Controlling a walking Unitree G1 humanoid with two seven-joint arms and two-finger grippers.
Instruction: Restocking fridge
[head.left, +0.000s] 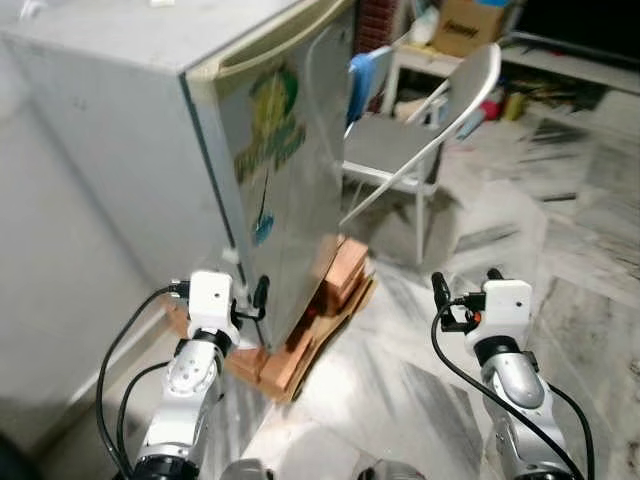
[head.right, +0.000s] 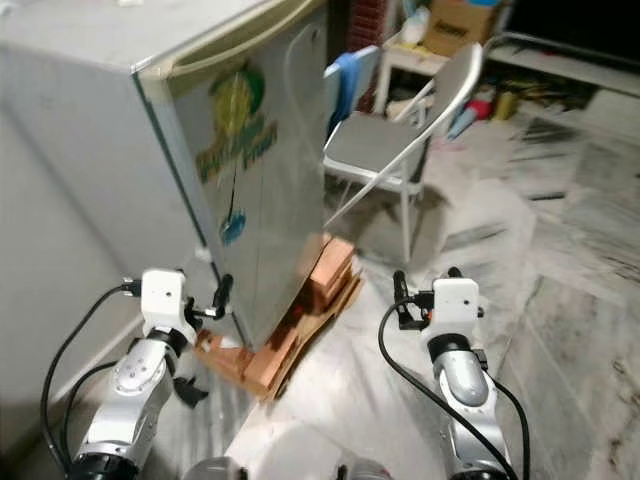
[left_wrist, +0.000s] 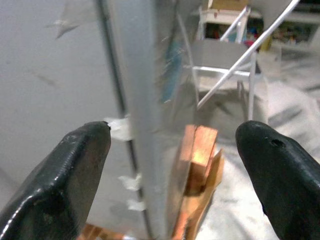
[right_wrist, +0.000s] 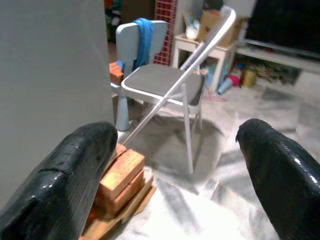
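Both jaws gape empty: left gripper (head.left: 250, 300) points toward the fridge (head.left: 270, 180) door's edge, a stiff, slick, probably heavy-swinging panel; right gripper (head.left: 462, 288) idles.

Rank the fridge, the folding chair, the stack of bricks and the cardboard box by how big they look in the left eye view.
1. Fridge, by far the largest.
2. Folding chair.
3. Stack of bricks under the fridge.
4. Cardboard box, smallest, though it sits farthest from the camera, so its true size is unsure.
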